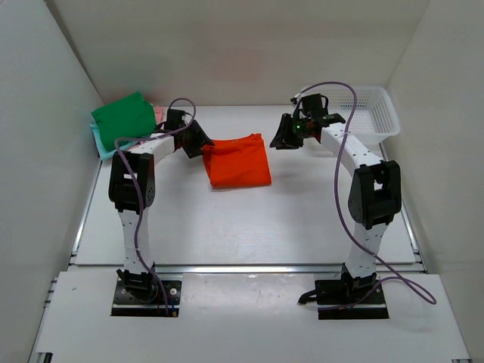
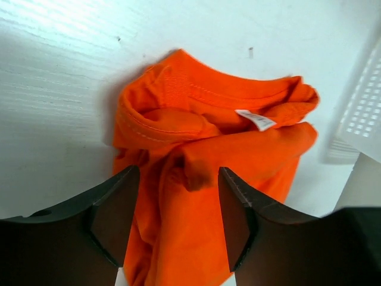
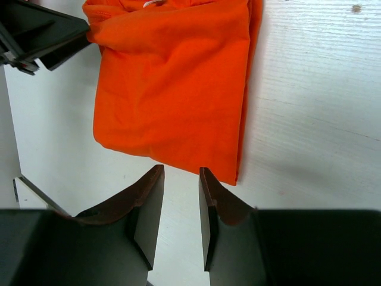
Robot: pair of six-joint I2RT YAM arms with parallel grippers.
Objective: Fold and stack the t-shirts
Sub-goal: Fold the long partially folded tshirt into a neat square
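The bright orange t-shirt (image 1: pixel 238 160) lies folded in a rough square at the table's middle. In the left wrist view it (image 2: pixel 208 149) shows its collar and white label. My left gripper (image 1: pixel 198 140) is at the shirt's left edge, open, with its jaws on either side of the cloth (image 2: pixel 178 179). My right gripper (image 1: pixel 283 134) hovers just off the shirt's far right corner. Its jaws (image 3: pixel 180 173) stand a little apart with only bare table between them, just short of the shirt's edge (image 3: pixel 172 89). A folded green t-shirt (image 1: pixel 125 117) tops a pink one (image 1: pixel 158 115) and a light teal one (image 1: pixel 106 147) at the far left.
A white mesh basket (image 1: pixel 370 113) stands at the far right, and its edge shows in the left wrist view (image 2: pixel 363 113). White walls close in the table on three sides. The left gripper's fingers (image 3: pixel 41 36) show at the top left of the right wrist view.
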